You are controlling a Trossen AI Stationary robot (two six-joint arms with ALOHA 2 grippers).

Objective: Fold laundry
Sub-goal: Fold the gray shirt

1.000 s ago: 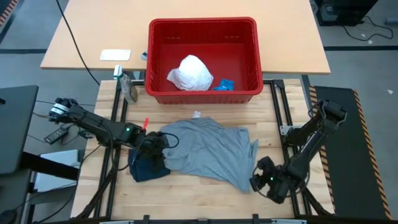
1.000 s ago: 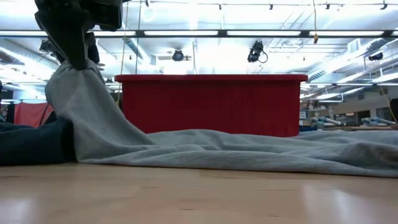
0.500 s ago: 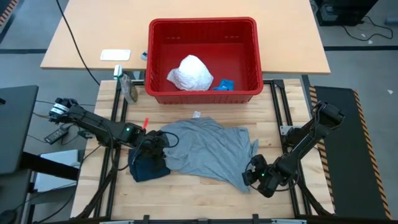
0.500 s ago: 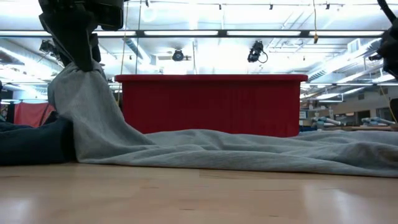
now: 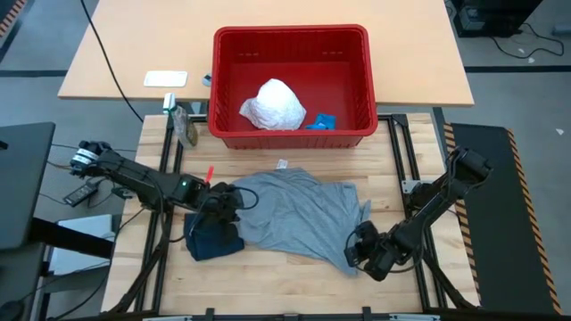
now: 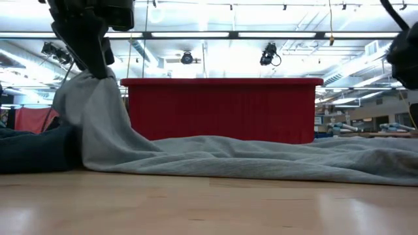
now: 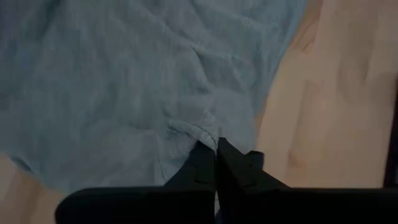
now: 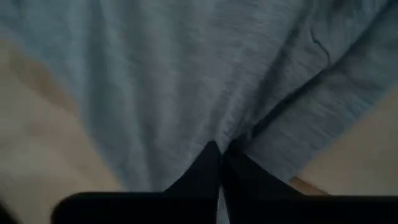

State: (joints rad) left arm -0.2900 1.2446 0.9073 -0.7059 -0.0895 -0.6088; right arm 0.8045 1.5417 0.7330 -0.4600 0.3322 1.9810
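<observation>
Bright overhead strip lights (wrist views blurred).

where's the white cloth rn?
High view: the white cloth sits bunched inside the red basket at the table's far side, beside a small blue item.

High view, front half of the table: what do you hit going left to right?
Left gripper pinching the grey cloth's left edge, beside the navy cloth → grey cloth spread across the middle → right gripper at the cloth's right corner.

Grey cloth (image 5: 299, 214) spread beside navy cloth (image 5: 212, 239).
</observation>
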